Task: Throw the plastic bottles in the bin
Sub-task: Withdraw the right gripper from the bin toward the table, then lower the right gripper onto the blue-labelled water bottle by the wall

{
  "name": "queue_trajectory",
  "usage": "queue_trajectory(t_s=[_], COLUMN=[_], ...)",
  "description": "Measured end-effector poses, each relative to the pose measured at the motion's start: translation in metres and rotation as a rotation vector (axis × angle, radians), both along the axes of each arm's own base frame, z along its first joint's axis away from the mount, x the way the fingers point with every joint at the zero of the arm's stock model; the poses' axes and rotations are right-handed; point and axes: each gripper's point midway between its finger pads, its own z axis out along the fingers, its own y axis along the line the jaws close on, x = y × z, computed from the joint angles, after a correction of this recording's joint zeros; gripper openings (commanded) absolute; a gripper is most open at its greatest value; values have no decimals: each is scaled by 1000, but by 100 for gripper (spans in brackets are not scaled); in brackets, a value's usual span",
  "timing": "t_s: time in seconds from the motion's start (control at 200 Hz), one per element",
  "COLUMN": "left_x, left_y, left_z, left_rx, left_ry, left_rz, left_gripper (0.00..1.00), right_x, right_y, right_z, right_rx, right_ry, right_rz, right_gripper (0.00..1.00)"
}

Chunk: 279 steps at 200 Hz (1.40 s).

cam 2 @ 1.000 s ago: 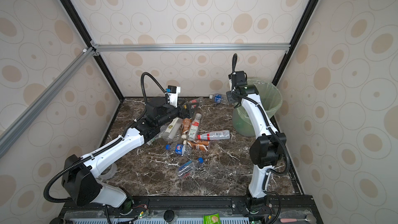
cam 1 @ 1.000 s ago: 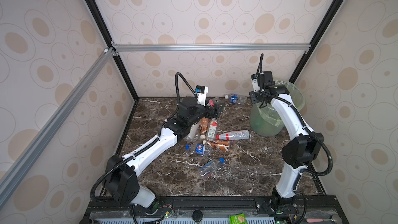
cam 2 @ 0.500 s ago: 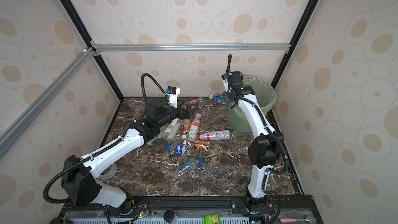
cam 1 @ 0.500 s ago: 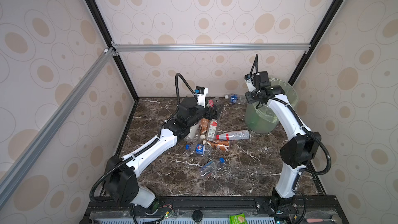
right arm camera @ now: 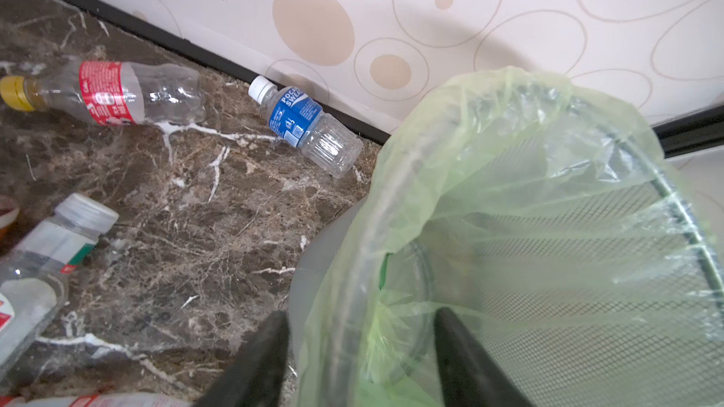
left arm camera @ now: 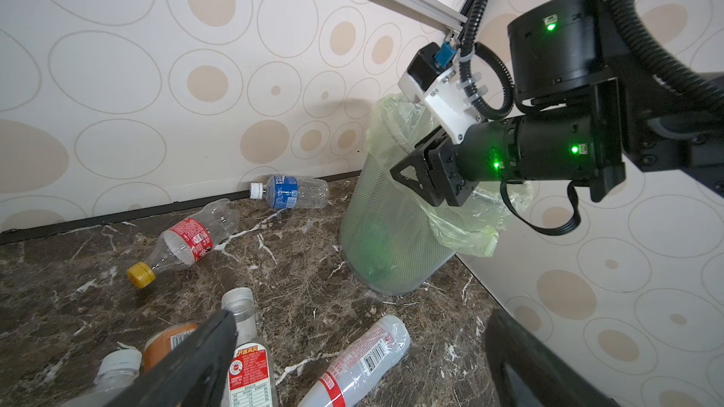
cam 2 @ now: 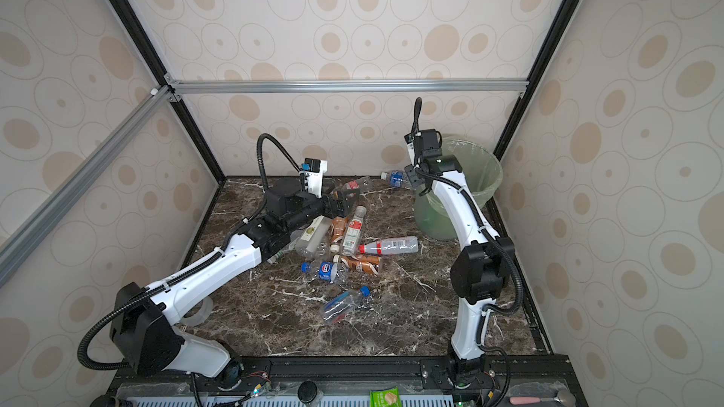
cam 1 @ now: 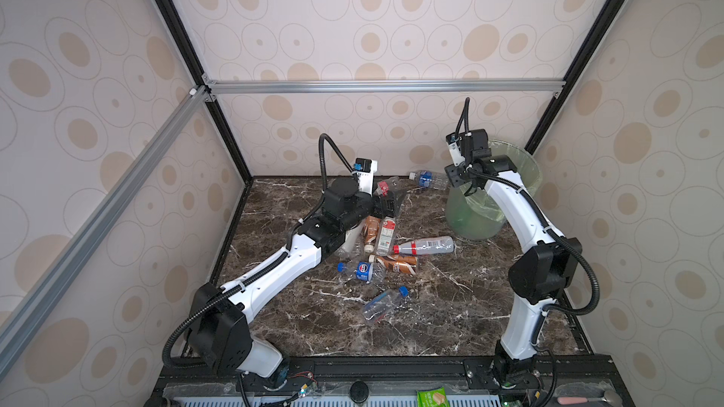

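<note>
My right gripper [right arm camera: 360,315] has its two black fingers parted with the bin's rim and bag between them. It hangs just over the near edge of the bin [right arm camera: 411,158], one finger outside the rim and one above the mouth. That arm rises tall from its base, elbow bent, forearm sloping up to the wrist.

My left gripper [left arm camera: 362,323] is spread wide and is empty, hovering high over the plastic bottles [cam 1: 386,236]. Its arm stretches long across the marble floor [cam 1: 450,307].

The bin is a tapered, mesh-patterned translucent basket lined with a thin, crinkled pale green bag folded over the rim. It stands in the far right corner. Most of the bottles lie on their sides in a loose heap mid-floor. A blue-labelled bottle [right arm camera: 301,119] with a white cap lies along the back wall just beside the bin. A clear red-labelled bottle [right arm camera: 117,92] with a yellow cap lies near it.
</note>
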Motion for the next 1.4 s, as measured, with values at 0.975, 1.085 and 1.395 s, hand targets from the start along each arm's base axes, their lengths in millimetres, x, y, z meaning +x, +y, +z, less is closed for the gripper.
queue_trajectory(t_s=[0.975, 1.085, 1.395], left_x=[2, 5, 16], left_y=[74, 76, 76], left_z=[-47, -46, -67], left_rx=[-14, -28, -23], left_ry=[126, 124, 175], left_rz=[135, 133, 126], left_gripper=[99, 99, 99], right_x=[74, 81, 106], right_y=[150, 152, 146], right_z=[-38, -80, -125], right_rx=[226, 205, 195], right_ry=[-70, -12, -17], right_rz=[44, 25, -14], right_gripper=[99, 99, 100])
